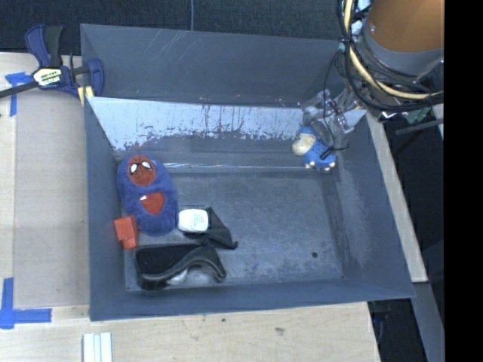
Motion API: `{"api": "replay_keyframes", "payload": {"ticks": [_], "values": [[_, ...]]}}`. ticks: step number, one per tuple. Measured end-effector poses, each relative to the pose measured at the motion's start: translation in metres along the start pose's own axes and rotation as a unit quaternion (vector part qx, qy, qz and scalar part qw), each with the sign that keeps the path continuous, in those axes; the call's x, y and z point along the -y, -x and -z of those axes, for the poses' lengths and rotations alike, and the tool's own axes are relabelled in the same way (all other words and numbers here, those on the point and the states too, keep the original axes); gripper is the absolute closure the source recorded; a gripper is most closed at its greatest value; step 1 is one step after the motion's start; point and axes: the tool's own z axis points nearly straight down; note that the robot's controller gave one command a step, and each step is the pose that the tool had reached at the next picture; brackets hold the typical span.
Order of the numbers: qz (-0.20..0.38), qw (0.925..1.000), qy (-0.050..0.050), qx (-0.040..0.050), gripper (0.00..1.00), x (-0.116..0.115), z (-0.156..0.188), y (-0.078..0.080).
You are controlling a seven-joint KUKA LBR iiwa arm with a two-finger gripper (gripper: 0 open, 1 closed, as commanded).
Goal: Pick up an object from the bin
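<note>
"Holding anything yet, or not?"

"You can see a small toy (pixel 304 145), cream at one end and blue at the other, between the fingers of the gripper (pixel 320 143); the fingers are closed on it, as far as this view lets me judge; it is at the back right corner of the bin (pixel 226 304), close to the back wall, and it seems to hang clear of the floor."

"So how much of the task is done?"

"I judge that the grasp is made and the toy is off the floor; what is left for you is to bring it up over the rim and to check that it does not slip out."

"Which way does it lie?"

"Its long axis runs on a slant; the cream end points to the back left, toward the wall; the blue end points to the front right, lower in the view; its finer shape I cannot tell. Going outward, well apart on the left side of the floor, you have a blue plush with a red face (pixel 147 191); just beside it an orange block (pixel 126 231) and a small white piece (pixel 194 220); in front of these a black curved thing (pixel 179 264); none of them is near the gripper."
</note>
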Motion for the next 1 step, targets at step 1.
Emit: {"api": "replay_keyframes", "payload": {"ticks": [1], "values": [[0.081, 0.9967, 0.004, -0.0062, 1.0, -0.0224, -0.0244, -0.0752]]}}
